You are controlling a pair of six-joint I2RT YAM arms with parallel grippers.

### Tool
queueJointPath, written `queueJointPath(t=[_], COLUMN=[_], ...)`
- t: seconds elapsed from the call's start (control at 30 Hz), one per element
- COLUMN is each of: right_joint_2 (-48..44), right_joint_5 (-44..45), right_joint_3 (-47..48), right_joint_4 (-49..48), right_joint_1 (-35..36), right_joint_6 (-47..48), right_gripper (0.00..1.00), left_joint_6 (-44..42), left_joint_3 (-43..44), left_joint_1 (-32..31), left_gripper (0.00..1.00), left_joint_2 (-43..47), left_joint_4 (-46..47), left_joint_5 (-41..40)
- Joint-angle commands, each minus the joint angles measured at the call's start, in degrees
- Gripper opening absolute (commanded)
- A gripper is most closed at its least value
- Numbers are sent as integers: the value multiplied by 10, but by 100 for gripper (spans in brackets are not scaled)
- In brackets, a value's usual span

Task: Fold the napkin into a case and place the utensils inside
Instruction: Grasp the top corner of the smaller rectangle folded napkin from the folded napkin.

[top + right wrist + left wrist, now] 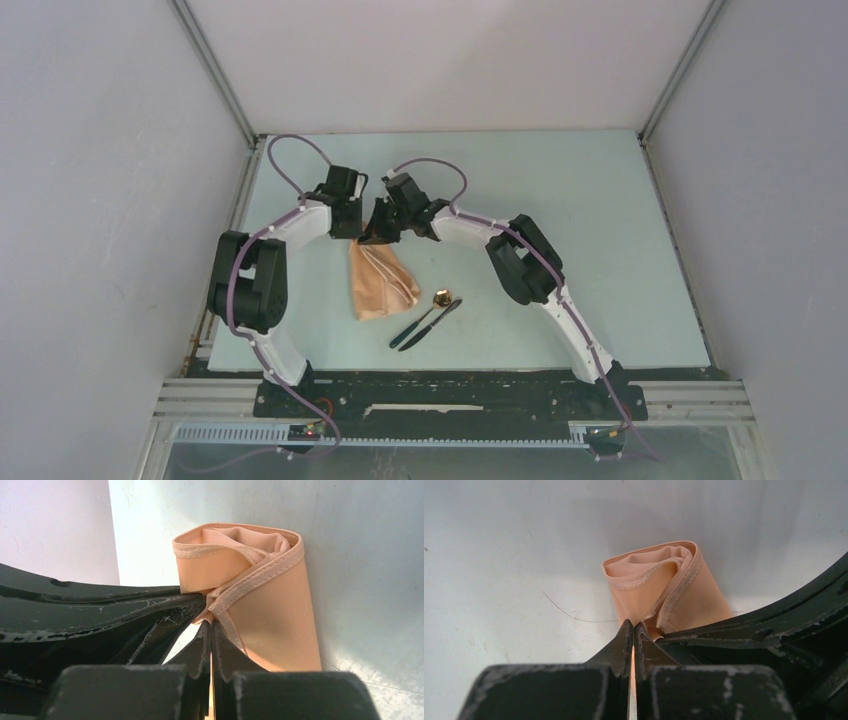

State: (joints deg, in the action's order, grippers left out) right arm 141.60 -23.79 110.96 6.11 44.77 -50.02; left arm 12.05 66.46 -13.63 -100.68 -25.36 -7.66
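Observation:
The peach-tan napkin [382, 282] lies folded into a narrow strip on the table, its far end lifted where both grippers meet. My left gripper [633, 625] is shut on the napkin [664, 585] at its hemmed edge, with peach cloth showing between the jaws. My right gripper [210, 623] is shut on the same end of the napkin [272, 615], right beside the left one. From above, the left gripper [358, 232] and right gripper [384, 234] nearly touch. The utensils lie just right of the cloth: a spoon [441, 297] with a gold bowl and a dark knife [432, 324].
The pale green table board [590, 250] is boxed in by white walls on the left, back and right. The arm bases and a metal rail [450, 400] run along the near edge. A thin loose thread [569, 614] lies left of the cloth.

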Motion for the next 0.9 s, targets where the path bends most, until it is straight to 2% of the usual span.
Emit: queueJointPath(t=[0.0, 0.2, 0.37, 0.57, 0.63, 0.7, 0.87], right_joint_2=[-5, 12, 24, 35, 51, 57, 82], right_joint_5=[17, 11, -14, -8, -7, -8, -15], right_joint_3=[4, 19, 18, 24, 46, 45, 70], right_joint_4=[4, 3, -37, -49, -34, -64, -106], right_joint_1=[6, 2, -3, -5, -3, -3, 1], right_joint_6=[-16, -47, -96, -108, -104, -118, -119], right_gripper=[0, 0, 0, 0, 0, 0, 0], left_joint_6=[13, 16, 9, -8, -7, -6, -1], left_joint_3=[2, -8, -10, -12, -10, -2, -11], left_joint_1=[5, 7, 16, 26, 33, 38, 59], left_gripper=[0, 0, 0, 0, 0, 0, 0], left_joint_2=[31, 38, 47, 55, 52, 43, 45], left_joint_4=[15, 15, 4, -9, -10, -19, -26], left_joint_5=[23, 29, 35, 51, 69, 103, 128])
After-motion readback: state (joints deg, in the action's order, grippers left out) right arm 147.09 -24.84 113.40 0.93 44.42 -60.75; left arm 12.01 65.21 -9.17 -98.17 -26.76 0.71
